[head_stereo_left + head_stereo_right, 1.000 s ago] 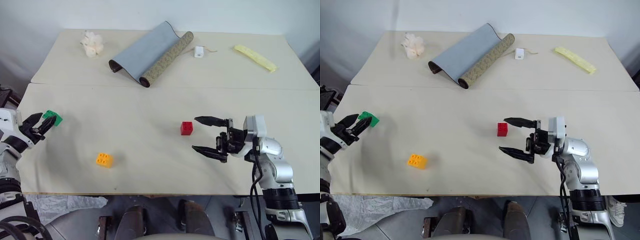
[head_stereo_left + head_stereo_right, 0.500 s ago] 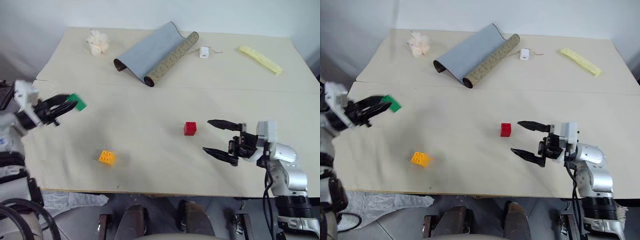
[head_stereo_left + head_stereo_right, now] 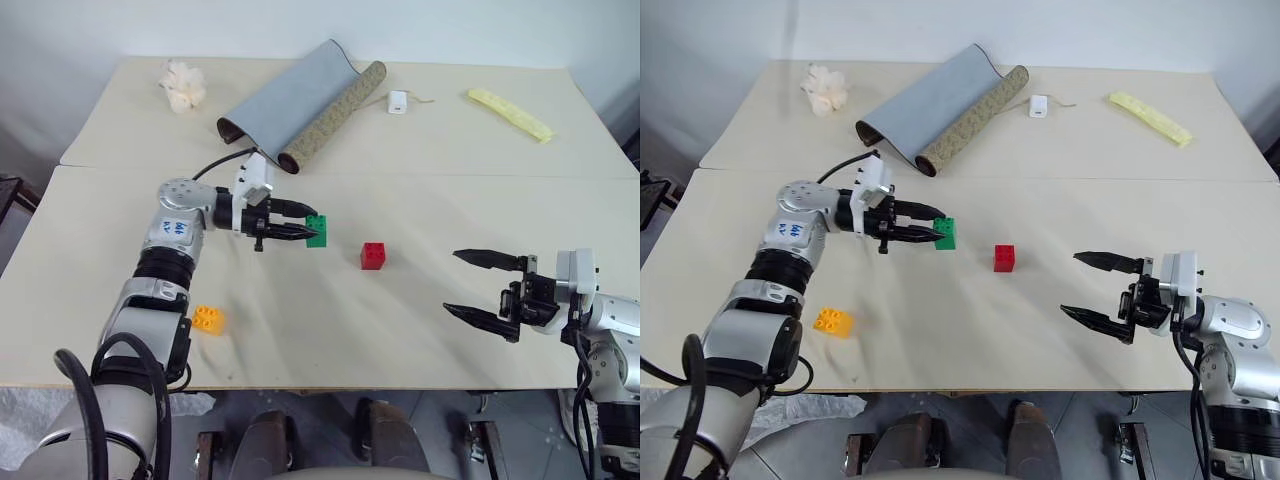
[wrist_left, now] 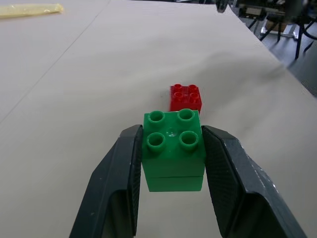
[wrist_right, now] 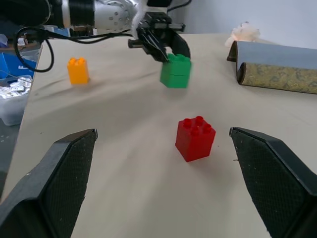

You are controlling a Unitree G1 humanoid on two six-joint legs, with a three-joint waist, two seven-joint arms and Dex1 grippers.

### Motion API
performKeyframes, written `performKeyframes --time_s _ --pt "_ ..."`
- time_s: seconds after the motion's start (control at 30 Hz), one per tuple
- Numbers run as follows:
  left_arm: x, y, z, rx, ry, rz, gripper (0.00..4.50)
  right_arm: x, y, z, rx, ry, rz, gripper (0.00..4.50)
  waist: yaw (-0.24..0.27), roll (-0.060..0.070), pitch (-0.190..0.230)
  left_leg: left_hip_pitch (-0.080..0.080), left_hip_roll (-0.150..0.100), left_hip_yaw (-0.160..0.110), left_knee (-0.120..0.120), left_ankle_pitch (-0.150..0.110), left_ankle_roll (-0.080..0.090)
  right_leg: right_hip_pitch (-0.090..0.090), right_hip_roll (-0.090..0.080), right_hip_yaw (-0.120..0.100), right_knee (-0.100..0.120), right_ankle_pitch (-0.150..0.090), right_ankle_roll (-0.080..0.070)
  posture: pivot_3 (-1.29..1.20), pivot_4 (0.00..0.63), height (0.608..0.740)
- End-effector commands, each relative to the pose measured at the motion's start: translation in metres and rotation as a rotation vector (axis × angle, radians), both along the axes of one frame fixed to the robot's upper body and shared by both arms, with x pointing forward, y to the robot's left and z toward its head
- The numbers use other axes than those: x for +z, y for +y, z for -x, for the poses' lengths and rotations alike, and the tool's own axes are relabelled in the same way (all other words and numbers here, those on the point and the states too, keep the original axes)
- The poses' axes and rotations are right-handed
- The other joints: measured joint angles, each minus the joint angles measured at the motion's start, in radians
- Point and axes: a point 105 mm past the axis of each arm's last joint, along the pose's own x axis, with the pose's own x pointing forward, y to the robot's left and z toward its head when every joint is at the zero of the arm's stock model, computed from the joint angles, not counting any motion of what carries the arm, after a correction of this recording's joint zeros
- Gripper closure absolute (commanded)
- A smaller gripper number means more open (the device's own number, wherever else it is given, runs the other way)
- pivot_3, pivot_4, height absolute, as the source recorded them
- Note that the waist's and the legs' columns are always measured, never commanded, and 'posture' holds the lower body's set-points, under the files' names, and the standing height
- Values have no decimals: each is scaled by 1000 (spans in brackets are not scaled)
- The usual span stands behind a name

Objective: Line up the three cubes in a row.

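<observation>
The left tool (image 3: 300,232), clamped on the green cube (image 3: 317,230), carries it beside the red cube (image 3: 374,255); next, setting it down in line, while the right tool (image 3: 487,291) waits, fingers apart.

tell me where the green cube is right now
The green cube is clamped in the left gripper near the table's middle, just left of the red cube.

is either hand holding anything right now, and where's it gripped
The left hand holds the green cube, its fingers pressed against two opposite side faces, studs up. The right hand is open and holds nothing.
</observation>
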Motion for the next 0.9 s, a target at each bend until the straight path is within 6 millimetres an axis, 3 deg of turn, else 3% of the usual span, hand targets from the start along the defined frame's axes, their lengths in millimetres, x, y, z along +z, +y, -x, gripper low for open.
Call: performKeyframes --time_s 0.03,0.3,0.5,0.83,0.9 --pt "-11 -12 6 -71 -13 -78 3047 5 2 7 -25 -41 -12 0 4 -1 0 0 0 0 0 0 0 0 0 0 0 0 0 0 150 740" --pt "-29 -17 9 -89 -35 -149 3047 1 9 14 -50 -30 -29 0 24 -1 0 -1 0 -1 1 0 0 0 0 0 -1 0 1 0 150 740" --pt "-19 -28 -2 -36 -80 -107 3047 -3 10 14 -57 -10 -34 0 33 -1 0 -1 -1 -1 2 0 1 1 -1 0 -1 1 2 0 150 740" --pt "-20 -26 -9 -11 -128 -124 3047 -5 10 12 -57 4 -23 0 27 -1 0 -1 -1 -1 2 0 1 2 -1 0 -2 1 2 0 150 740" --pt "-20 -25 -5 -42 -111 -123 2333 -5 11 11 -56 5 -24 0 26 -1 0 -1 -1 -1 2 0 1 2 -1 0 -2 1 2 0 150 740"
